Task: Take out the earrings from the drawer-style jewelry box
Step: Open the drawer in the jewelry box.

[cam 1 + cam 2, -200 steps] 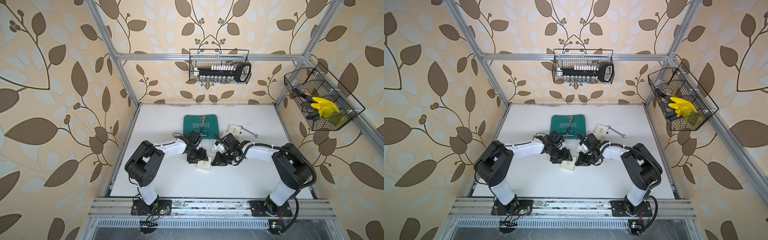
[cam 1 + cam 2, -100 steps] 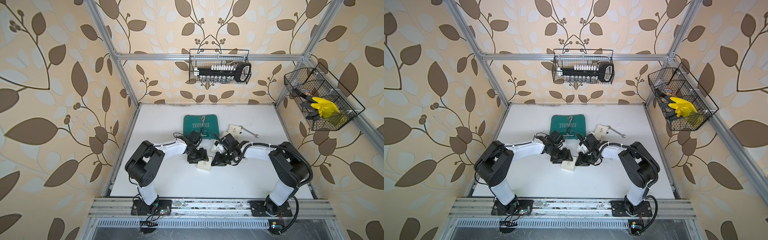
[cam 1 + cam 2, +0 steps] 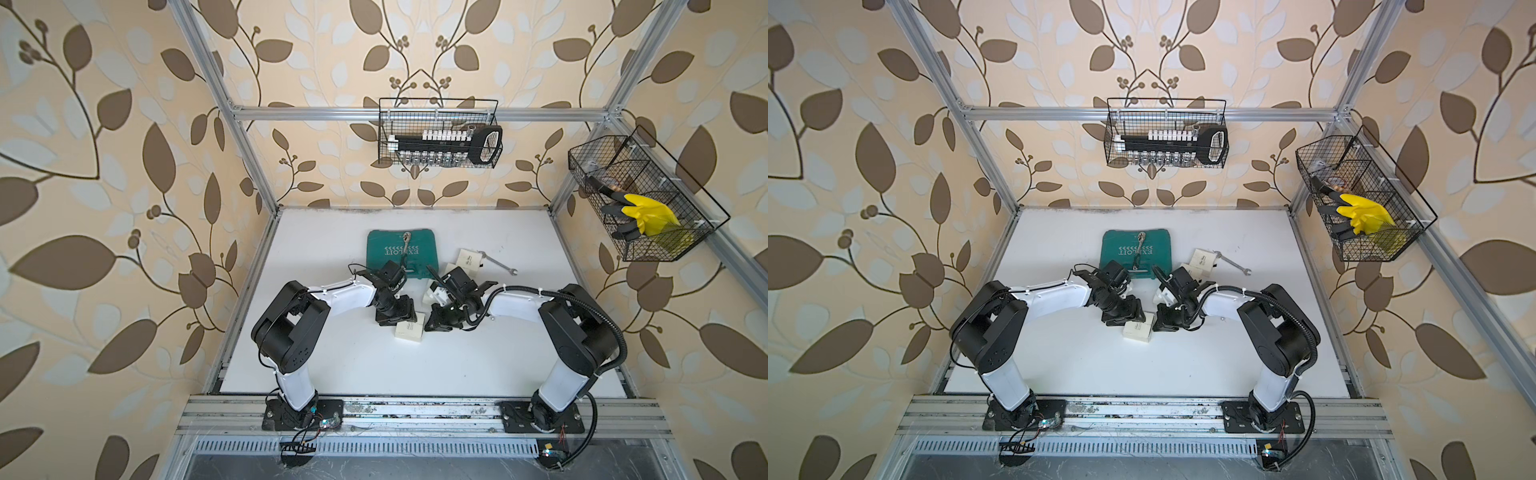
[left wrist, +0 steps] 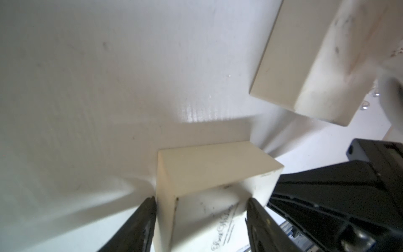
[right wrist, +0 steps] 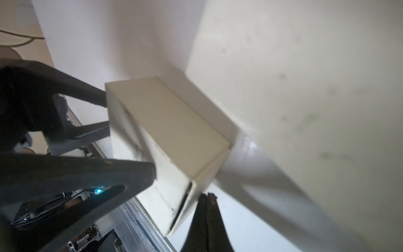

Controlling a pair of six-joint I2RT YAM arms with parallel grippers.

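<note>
Both top views are bright, evenly lit and sharp at the centre, with wide-angle bending of the frame posts point(image 3: 247, 153) toward the edges. The arms point(image 3: 345, 297) throw only faint, soft shadows on the white worktop point(image 3: 415, 365). The wrist views are dimmer and softer. The cream box point(image 4: 209, 165) casts a broad grey shadow, with a streaky patch of glare beyond it. The left fingers point(image 4: 139, 227) look dark and smeared.

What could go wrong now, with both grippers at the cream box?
The right gripper is shut at the drawer corner and may slip off without pulling it.
The left gripper holds the jewelry box only near one end, so it may twist.
Loose earrings nearby could be knocked away.
</note>
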